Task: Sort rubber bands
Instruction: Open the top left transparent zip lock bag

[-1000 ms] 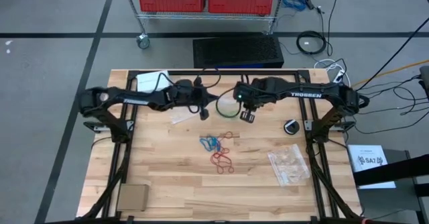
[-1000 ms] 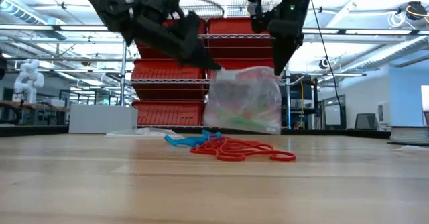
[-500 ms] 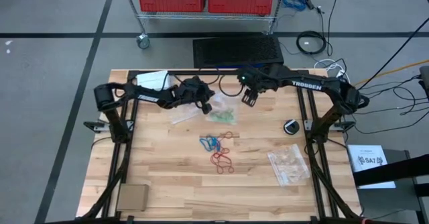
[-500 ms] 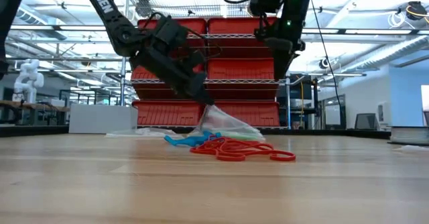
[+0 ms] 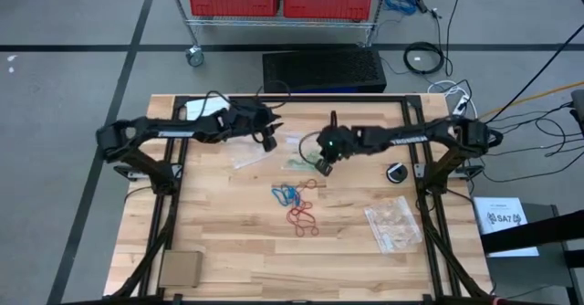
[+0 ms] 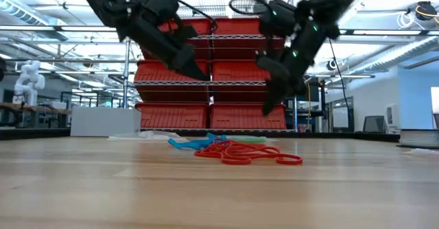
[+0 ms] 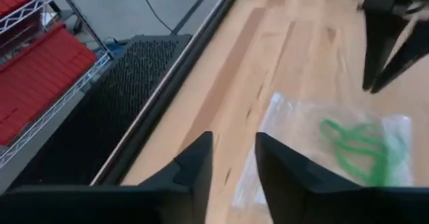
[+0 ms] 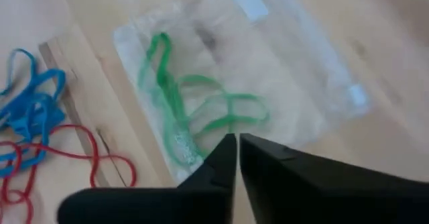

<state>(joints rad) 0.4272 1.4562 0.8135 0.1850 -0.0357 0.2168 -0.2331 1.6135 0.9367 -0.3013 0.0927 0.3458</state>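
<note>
Rubber bands point(image 5: 298, 205): green ones in clear bag point(image 8: 268, 83) just under right gripper point(image 8: 236, 158), fingers pressed together; left gripper point(image 7: 231, 158) spread, empty.

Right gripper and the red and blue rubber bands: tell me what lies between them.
In the right wrist view, the clear bag of green bands lies between the right gripper and the red and blue rubber bands.

A wooden table point(image 5: 228, 250) bears rubber bands point(image 5: 297, 205) and clear bags point(image 5: 393, 224).
</note>
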